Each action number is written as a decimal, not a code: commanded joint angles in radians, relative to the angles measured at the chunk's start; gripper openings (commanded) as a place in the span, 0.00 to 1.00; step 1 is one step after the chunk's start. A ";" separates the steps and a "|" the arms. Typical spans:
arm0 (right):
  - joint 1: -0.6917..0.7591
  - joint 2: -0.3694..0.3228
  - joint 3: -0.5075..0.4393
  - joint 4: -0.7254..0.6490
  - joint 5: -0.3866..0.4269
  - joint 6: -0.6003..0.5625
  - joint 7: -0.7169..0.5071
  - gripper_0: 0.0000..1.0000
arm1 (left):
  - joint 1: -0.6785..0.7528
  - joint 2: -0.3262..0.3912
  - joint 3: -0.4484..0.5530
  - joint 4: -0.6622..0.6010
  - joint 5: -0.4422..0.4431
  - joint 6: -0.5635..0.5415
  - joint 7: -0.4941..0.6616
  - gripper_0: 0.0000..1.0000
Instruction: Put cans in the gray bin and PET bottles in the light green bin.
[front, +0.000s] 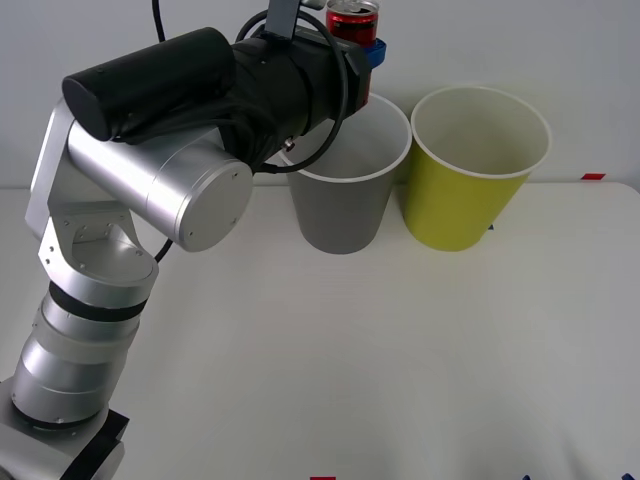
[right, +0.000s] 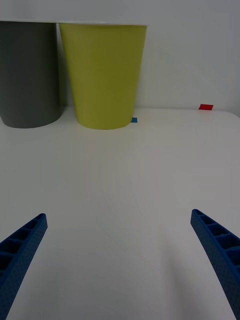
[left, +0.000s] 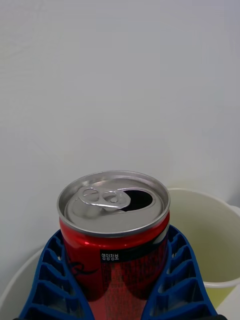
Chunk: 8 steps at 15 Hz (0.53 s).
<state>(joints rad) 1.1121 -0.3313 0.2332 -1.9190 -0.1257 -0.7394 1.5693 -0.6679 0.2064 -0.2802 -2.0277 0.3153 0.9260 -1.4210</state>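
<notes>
Red can (left: 114, 235), opened, likely light and dentable, sat clamped mid-body in left gripper (left: 117, 280) above gray bin (front: 345, 195); right gripper (right: 120, 260) was spread wide, empty.

Left gripper (front: 358, 42) fingers clamp red can (front: 352, 20) above gray bin (front: 345, 190).

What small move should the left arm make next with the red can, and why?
Probably open the left pincer and let the can drop. It is held upright above the gray bin, near its back rim, and cans belong in that bin. If the drop looks too near the rim, first move slightly toward the bin's centre. The right pincer waits open over the table.
</notes>
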 joint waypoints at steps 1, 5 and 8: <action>0.000 0.000 0.000 0.000 0.000 0.000 0.000 1.00 | -0.070 -0.013 -0.039 0.130 0.008 -0.099 0.004 0.11; 0.000 0.000 0.000 0.000 0.000 0.000 0.000 1.00 | -0.084 -0.025 -0.045 0.208 0.001 -0.162 -0.003 0.11; 0.000 0.000 0.000 0.000 0.000 0.000 0.000 1.00 | -0.084 -0.030 -0.045 0.293 -0.027 -0.253 -0.007 0.11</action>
<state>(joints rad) 1.1121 -0.3313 0.2332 -1.9190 -0.1257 -0.7394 1.5693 -0.7517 0.1793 -0.3251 -1.7637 0.2953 0.7069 -1.4261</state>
